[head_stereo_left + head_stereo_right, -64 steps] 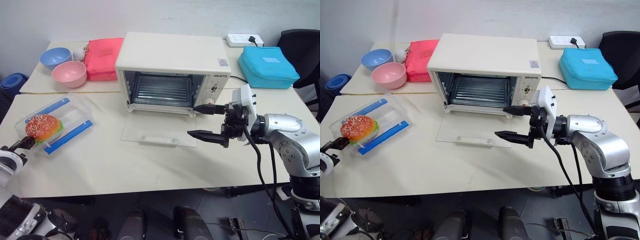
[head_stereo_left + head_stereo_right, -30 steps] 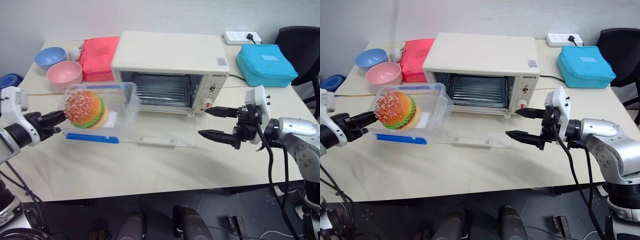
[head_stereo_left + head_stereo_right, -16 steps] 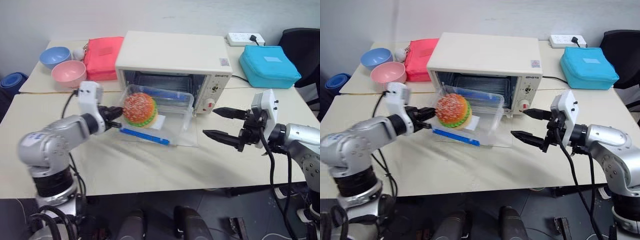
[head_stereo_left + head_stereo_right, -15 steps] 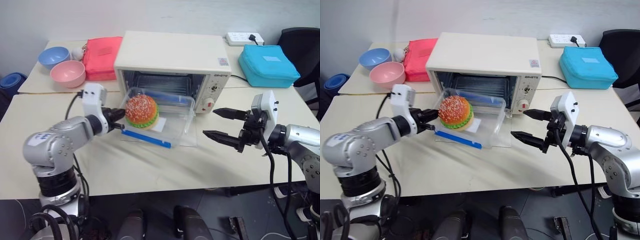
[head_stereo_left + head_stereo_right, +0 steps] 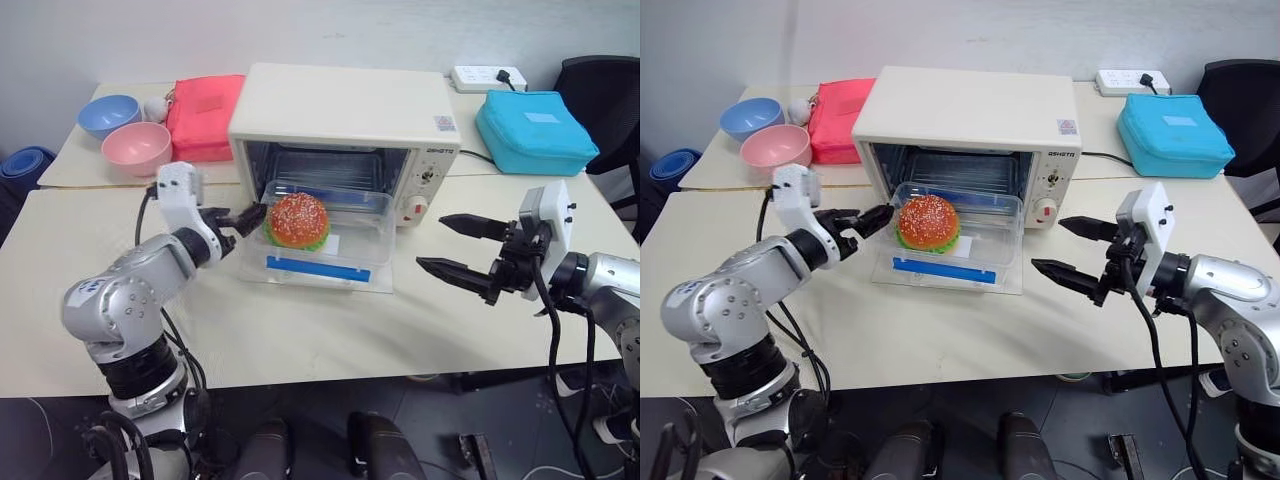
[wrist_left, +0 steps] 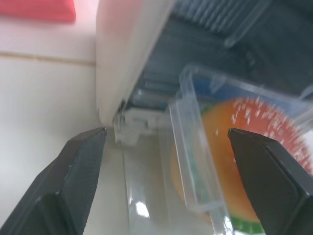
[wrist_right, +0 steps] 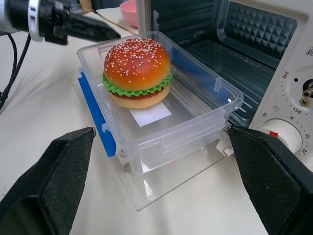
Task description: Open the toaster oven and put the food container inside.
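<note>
My left fingers (image 5: 243, 216) stand spread, let go of the container (image 5: 322, 238); they flank its near-left corner with nothing gripped between them. My right fingers (image 5: 456, 247) are spread wide too and empty, hovering over the surface (image 5: 300, 330) near its right edge, well apart from the container and pointing toward it.

The container sits on the oven's (image 5: 345, 140) dropped glass door (image 7: 161, 183), its far end at or just inside the oven mouth, the hamburger (image 5: 297, 220) upright in it and the blue clip (image 5: 318, 268) facing me. From the right wrist view, most of the box is plainly outside the cavity, resting on the door.

So, as I judge it: the door is open, the container has been brought to the oven and set down, but it is not yet inside. What is left is to push it over the door lip and onto the rack.

Half a second ago my left fingers were clenched on the container's left end and the box hung tilted over the door. A second ago it was out over the left part of the surface. Now it lies flat and square to the oven and the fingers have parted. My right arm has drawn back to the right.
</note>
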Robot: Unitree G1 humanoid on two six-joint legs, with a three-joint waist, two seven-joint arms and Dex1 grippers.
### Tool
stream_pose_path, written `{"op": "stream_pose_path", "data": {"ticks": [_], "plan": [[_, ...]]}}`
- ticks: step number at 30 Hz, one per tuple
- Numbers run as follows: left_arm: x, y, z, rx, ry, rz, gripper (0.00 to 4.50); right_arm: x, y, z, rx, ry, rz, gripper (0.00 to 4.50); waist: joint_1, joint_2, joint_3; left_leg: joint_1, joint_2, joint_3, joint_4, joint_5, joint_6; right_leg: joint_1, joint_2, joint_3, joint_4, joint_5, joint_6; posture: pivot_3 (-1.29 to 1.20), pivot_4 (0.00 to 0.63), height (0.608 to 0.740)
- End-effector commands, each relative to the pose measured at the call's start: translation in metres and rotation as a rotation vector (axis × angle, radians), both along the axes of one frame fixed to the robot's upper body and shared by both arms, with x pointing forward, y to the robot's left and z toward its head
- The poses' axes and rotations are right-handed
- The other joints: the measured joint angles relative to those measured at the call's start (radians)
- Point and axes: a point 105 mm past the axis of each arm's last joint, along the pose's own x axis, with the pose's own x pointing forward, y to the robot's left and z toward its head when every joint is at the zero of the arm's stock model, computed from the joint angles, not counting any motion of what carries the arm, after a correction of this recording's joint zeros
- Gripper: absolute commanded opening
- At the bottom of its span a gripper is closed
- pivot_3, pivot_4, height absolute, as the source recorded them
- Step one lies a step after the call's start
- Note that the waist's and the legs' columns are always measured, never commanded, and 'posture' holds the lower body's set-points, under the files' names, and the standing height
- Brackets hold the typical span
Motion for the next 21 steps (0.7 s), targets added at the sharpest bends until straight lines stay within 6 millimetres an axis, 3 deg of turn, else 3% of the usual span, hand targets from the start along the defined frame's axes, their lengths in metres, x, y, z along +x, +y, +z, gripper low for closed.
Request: {"op": "stream_pose_path", "data": {"ticks": [1, 4, 5, 8, 10, 13, 18, 19, 21], "plan": [[-0.022, 0.005, 0.034, -0.039, -0.183, -0.112, 4.06, -0.006, 0.0, 0.011, -0.022, -0.043, 0.02, 4.5, -0.001, 0.0, 0.0, 0.0, 0.0, 0.0, 0.0, 0.0, 0.0, 0.0, 0.0, 0.0, 0.0, 0.0, 0.0, 0.0, 0.15, 0.74], [-0.038, 0.017, 0.046, -0.094, -0.25, -0.208, 4.06, -0.007, 0.0, 0.009, -0.023, -0.031, 0.034, 4.5, -0.001, 0.0, 0.0, 0.0, 0.0, 0.0, 0.0, 0.0, 0.0, 0.0, 0.0, 0.0, 0.0, 0.0, 0.0, 0.0, 0.15, 0.74], [-0.047, 0.016, 0.051, -0.108, -0.282, -0.269, 3.87, -0.009, 0.002, 0.008, -0.021, -0.023, 0.047, 4.5, -0.001, 0.0, 0.0, 0.0, 0.0, 0.0, 0.0, 0.0, 0.0, 0.0, 0.0, 0.0, 0.0, 0.0, 0.0, 0.0, 0.15, 0.74], [-0.07, 0.01, 0.05, -0.091, -0.286, -0.436, 3.21, -0.016, 0.009, 0.008, 0.01, 0.011, 0.101, 3.89, -0.005, 0.0, 0.0, 0.001, 0.0, 0.0, 0.0, 0.0, 0.0, 0.001, 0.0, 0.0, 0.0, 0.0, 0.0, 0.0, 0.15, 0.74], [-0.081, 0.006, 0.04, -0.022, -0.237, -0.524, 2.52, -0.024, 0.015, 0.006, 0.022, 0.042, 0.149, 3.16, -0.007, 0.0, 0.0, 0.001, 0.0, 0.0, 0.0, 0.0, 0.0, 0.001, -0.001, 0.0, -0.001, 0.0, 0.0, 0.0, 0.15, 0.74], [-0.096, 0.001, 0.006, 0.255, -0.142, -0.629, 1.68, -0.037, 0.026, -0.009, -0.012, 0.094, 0.208, 2.24, -0.01, 0.0, 0.0, 0.001, 0.001, -0.001, -0.001, -0.001, 0.0, 0.001, -0.001, 0.0, -0.002, -0.001, -0.001, 0.0, 0.15, 0.74], [-0.096, 0.007, -0.027, 0.396, -0.102, -0.683, 0.09, -0.042, 0.044, -0.033, -0.015, 0.141, 0.223, 0.49, -0.009, 0.001, 0.0, 0.004, 0.001, -0.001, -0.008, -0.001, 0.005, 0.003, -0.003, 0.0, -0.008, -0.001, -0.004, 0.0, 0.15, 0.74], [-0.094, 0.006, -0.032, 0.419, -0.103, -0.685, 0.0, -0.039, 0.049, -0.039, -0.019, 0.141, 0.219, 0.16, -0.008, 0.001, 0.0, 0.004, 0.001, -0.001, -0.009, -0.001, 0.005, 0.003, -0.004, 0.0, -0.008, -0.001, -0.004, 0.0, 0.15, 0.74], [-0.084, 0.003, -0.043, 0.474, -0.113, -0.667, 0.0, -0.022, 0.056, -0.055, -0.042, 0.153, 0.155, 0.04, -0.009, 0.001, 0.0, 0.004, 0.001, -0.002, -0.009, 0.0, 0.005, 0.003, -0.004, 0.0, -0.008, -0.001, -0.005, 0.0, 0.15, 0.74]]}}
